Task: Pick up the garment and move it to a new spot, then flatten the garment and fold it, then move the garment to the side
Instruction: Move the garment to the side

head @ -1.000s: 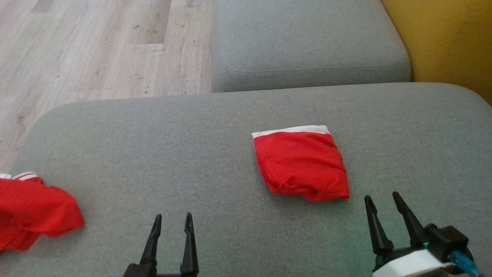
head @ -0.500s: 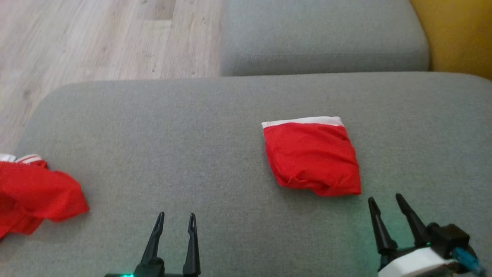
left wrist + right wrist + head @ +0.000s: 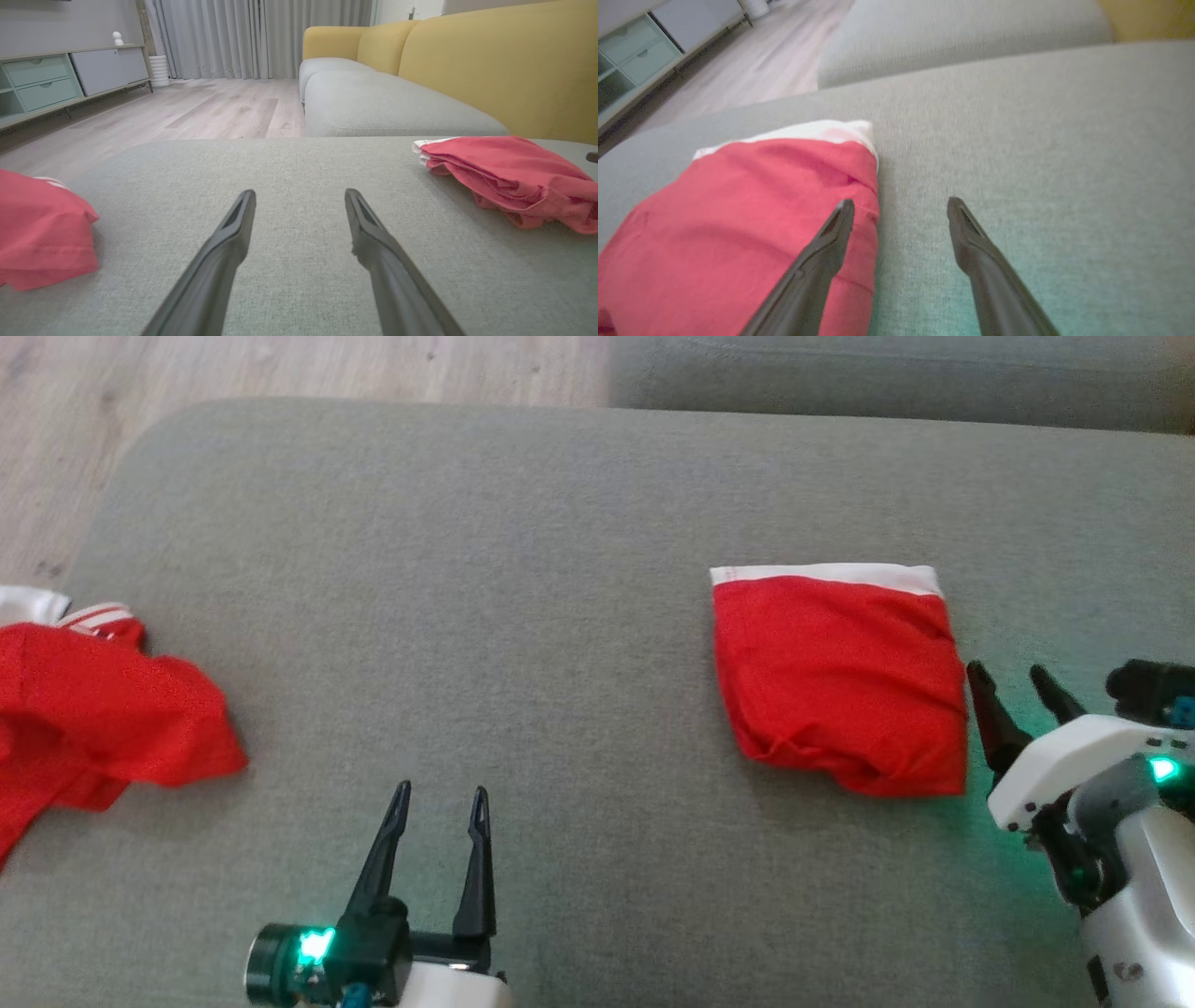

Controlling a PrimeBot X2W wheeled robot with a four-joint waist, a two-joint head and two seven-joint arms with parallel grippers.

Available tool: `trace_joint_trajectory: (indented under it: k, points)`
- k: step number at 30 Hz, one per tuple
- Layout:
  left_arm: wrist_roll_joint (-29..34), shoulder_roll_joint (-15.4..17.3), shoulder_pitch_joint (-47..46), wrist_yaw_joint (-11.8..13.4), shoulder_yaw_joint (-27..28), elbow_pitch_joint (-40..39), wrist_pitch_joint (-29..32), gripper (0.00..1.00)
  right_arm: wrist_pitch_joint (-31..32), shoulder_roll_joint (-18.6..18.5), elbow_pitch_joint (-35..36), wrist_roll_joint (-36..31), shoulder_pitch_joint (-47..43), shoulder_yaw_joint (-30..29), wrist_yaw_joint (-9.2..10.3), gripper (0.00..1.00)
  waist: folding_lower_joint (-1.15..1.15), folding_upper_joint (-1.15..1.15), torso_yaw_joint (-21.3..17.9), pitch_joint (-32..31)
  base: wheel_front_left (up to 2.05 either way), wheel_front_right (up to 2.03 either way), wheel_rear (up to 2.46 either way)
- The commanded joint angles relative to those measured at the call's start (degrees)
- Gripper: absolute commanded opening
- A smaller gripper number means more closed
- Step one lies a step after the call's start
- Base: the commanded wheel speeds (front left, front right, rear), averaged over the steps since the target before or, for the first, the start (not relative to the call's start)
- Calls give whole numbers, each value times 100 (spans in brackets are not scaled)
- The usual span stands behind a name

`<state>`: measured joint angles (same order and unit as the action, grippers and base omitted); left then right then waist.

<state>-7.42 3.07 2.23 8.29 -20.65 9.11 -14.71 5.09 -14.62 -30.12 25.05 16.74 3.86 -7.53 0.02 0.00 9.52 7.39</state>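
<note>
A: So, status?
B: I found the garment [image 3: 836,681] folded at two o'clock on the cushion [image 3: 523,569]. Left gripper [image 3: 442,789] and right gripper [image 3: 1006,668] stood spread, the right beside its three-o'clock edge. Remaining, I judged: moving it aside.

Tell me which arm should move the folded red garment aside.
Right. The right gripper sits open beside the right edge of the folded garment; the left gripper is open over bare cushion, well apart from it.
</note>
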Motion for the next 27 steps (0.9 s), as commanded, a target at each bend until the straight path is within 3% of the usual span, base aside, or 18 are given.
trace_joint_trajectory:
  k: [1, 4, 6, 7, 8, 16, 27]
  points:
    - [-28, -14, -233, -16, 90, -102, -29, 100, 282, -131, -28, 189, 200, 181, 4, 100, -2, 0, 148, 125, 0, 0, 0]
    - [-86, -17, -314, 7, 3, -59, -29, 100, 744, -149, -235, 516, 297, 478, 4, 100, -2, 0, 211, 142, 0, 0, 0]
    - [-129, -17, -328, 44, -31, -67, -29, 100, 773, -179, -225, 620, 286, 618, 4, 8, -2, 0, 206, 150, 0, 0, 0]
    - [-129, -17, -328, 44, -31, -67, -29, 100, 773, -179, -225, 620, 286, 618, 4, 8, -2, 0, 206, 150, 0, 0, 0]
    - [-147, -18, -330, 67, -40, -76, -29, 100, 770, -195, -210, 676, 278, 664, 4, 0, -2, 0, 191, 160, 0, 0, 0]
    - [-162, -18, -443, 96, 1, -119, -29, 100, 526, -721, -57, 563, 573, 612, 4, 0, -2, 0, -345, 469, 0, 0, 0]
    - [66, -19, -1069, -80, 64, -112, -29, 100, 477, -1384, -207, 148, 1465, -255, 4, 0, -2, 0, -1226, 1285, 0, 0, 0]
